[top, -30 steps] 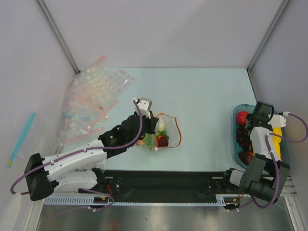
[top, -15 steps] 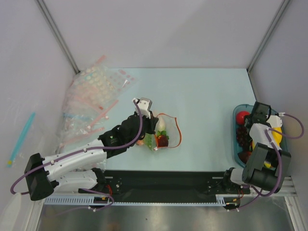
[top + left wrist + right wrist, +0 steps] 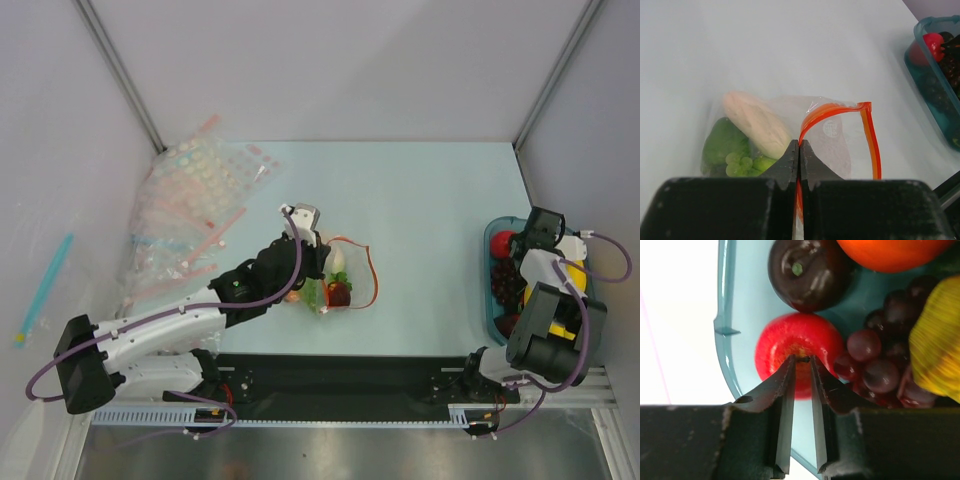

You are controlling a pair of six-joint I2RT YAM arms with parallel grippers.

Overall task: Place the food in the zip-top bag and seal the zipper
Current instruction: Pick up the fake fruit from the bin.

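**Bags and a Bin Share a Pale Table**

A pale blue-green table (image 3: 430,200) between white walls carries its loads well apart. Near the middle, toward the near edge, a clear zip-top bag (image 3: 355,265) is held up by its rim in the left gripper. Its red-orange zipper (image 3: 374,275) bows open to the right, and toy food (image 3: 338,292) shows through the plastic in white, green and dark red. A heap of dotted clear bags (image 3: 195,195) with pink strips spills across the far left corner. A teal bin (image 3: 486,300) of fruit sits at the right edge.
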